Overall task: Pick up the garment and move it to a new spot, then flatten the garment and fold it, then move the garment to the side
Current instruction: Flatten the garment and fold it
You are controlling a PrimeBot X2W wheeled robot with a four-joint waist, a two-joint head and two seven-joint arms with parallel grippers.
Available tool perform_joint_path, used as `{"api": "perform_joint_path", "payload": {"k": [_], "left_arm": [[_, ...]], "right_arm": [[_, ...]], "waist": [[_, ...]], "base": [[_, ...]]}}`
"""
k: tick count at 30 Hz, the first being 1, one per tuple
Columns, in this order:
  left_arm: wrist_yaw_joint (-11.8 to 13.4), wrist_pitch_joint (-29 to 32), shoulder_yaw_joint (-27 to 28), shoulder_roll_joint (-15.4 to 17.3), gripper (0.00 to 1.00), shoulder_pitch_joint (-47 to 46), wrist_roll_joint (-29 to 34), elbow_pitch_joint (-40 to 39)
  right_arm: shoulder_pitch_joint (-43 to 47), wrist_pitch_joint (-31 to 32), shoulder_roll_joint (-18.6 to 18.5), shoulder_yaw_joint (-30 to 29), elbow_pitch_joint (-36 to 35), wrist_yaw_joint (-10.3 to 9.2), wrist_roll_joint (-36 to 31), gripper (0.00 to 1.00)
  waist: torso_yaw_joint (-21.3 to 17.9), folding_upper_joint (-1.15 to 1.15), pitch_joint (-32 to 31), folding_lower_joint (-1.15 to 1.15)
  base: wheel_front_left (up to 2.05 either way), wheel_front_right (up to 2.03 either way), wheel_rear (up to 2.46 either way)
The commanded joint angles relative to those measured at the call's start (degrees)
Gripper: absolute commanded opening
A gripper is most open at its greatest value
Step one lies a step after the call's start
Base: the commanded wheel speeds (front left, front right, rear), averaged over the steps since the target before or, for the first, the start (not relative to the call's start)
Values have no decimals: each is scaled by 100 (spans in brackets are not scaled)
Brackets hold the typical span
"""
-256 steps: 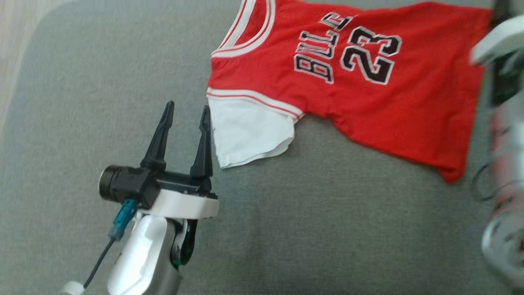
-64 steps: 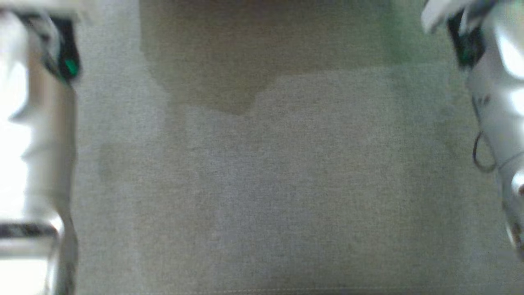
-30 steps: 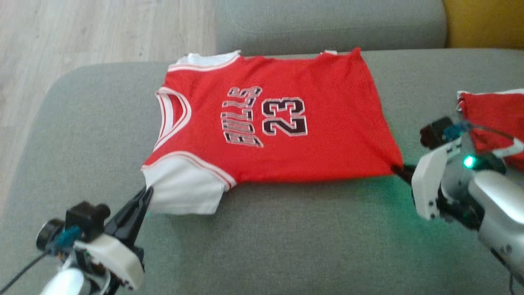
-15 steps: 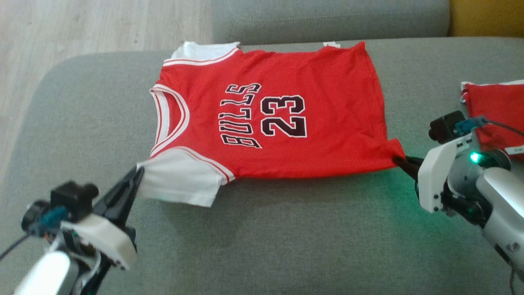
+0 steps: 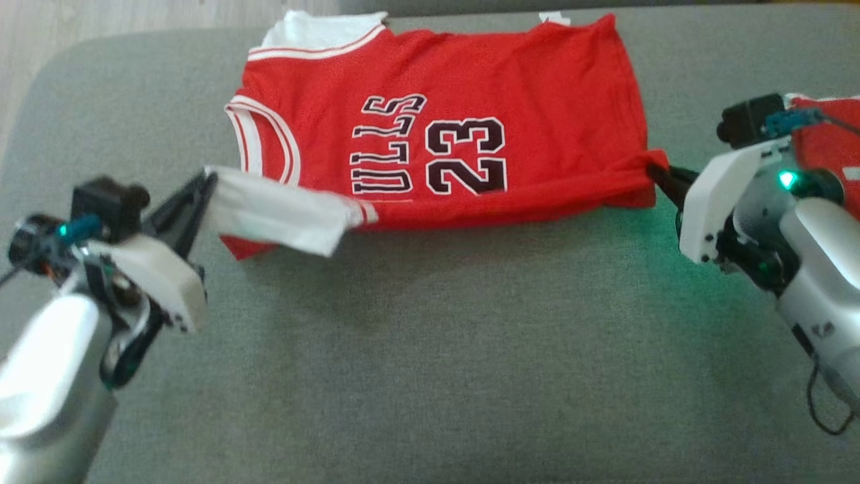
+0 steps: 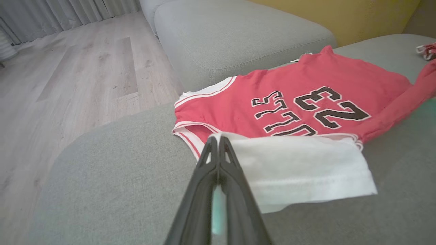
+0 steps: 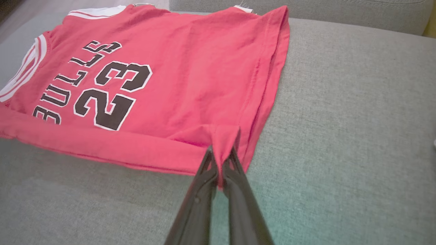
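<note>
While folding, step in hand: raising the jersey's near long edge and carrying it over toward the far one.
Jersey: lying front-up on the grey sofa seat, neck pointing to the robot's left, hem to its right.
Far edge: resting flat near the seat's back.
Near edge: hanging clear of the cushion between the two grippers, rolling into a red band across the lower front.
Left gripper: pinching tight on the white sleeve, fingers pressing together on the cloth in the left wrist view.
Right gripper: clamping closed on the near hem corner, trapping a tuck of red fabric between the fingers in the right wrist view.
Change over the last half second: near edge, then sagging almost onto the seat with "BULLS" reading whole, now riding higher and farther in, hiding the B.
Camera: tilting too, so placing the jersey higher in the head view without any sliding of the far edge.
Meaning for the task: moving and flattening looking finished; folding just beginning, crease not yet laid, shift to the side still waiting.
Next move, as a judgement: needing both corners travelling level and taut to land the edges together.
Risk: sleeve drooping and bunching under the fold.
Second red garment: lying behind the right wrist, apart from the fold.
</note>
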Motion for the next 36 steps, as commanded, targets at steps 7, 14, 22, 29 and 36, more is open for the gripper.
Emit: {"api": "perform_joint_path", "payload": {"k": [7, 14, 22, 29, 36], "left_arm": [[-67, -89, -56, 72, 0, -1294, 82, 911], [-84, -246, -434, -136, 0, -1966, 144, 1794], [99, -845, -492, -466, 100, -2651, 151, 2541], [670, -2518, 101, -1018, 100, -2983, -11, 3007], [789, -2654, 468, -1187, 100, -2443, 160, 2329]], "right_arm": [[-459, -131, 246, -20, 344, 37, -164, 0], [-709, -280, 431, 70, 645, 37, -168, 0], [-1192, -890, 688, -226, 1185, 37, -110, 100], [-1351, -2748, 1056, -915, 1782, 37, -117, 100], [-1028, -3491, 1219, -1269, 1691, 37, -189, 100]], "waist": [[-44, 0, 296, -1], [-83, 0, 453, -1], [-96, 0, 647, -1], [-9, 0, 536, -1], [24, 0, 223, -1]], "base": [[0, 0, 0], [0, 0, 0], [0, 0, 0], [0, 0, 0], [0, 0, 0]]}}
